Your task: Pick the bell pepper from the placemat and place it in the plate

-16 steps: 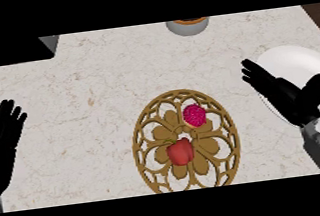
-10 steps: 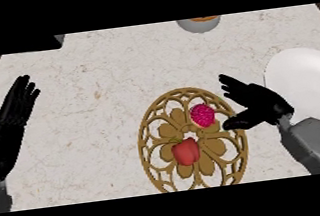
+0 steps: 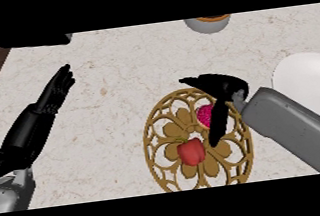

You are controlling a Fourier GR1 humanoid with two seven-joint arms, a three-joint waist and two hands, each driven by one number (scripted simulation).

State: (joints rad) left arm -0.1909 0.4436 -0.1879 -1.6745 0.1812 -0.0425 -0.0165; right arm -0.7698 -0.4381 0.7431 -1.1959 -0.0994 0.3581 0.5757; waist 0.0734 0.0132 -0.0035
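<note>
Now the right hand (image 3: 218, 104), fingers apart and straight, hangs over the placemat (image 3: 166, 160), just beside the bell pepper (image 3: 191, 151). It should lower squarely onto the pepper, avoiding the pink fruit (image 3: 205, 115).

The pale marble table (image 3: 129, 78) lies bare between the left hand (image 3: 51, 100) and the round golden openwork placemat (image 3: 169, 149), so passage is free there. Over the placemat, the right hand (image 3: 218, 100) hangs with fingers (image 3: 217, 125) pointing left just beside the red bell pepper (image 3: 191, 151), partly covering a pink fruit (image 3: 205, 116). The white plate (image 3: 316, 81) lies beside the right forearm.
</note>
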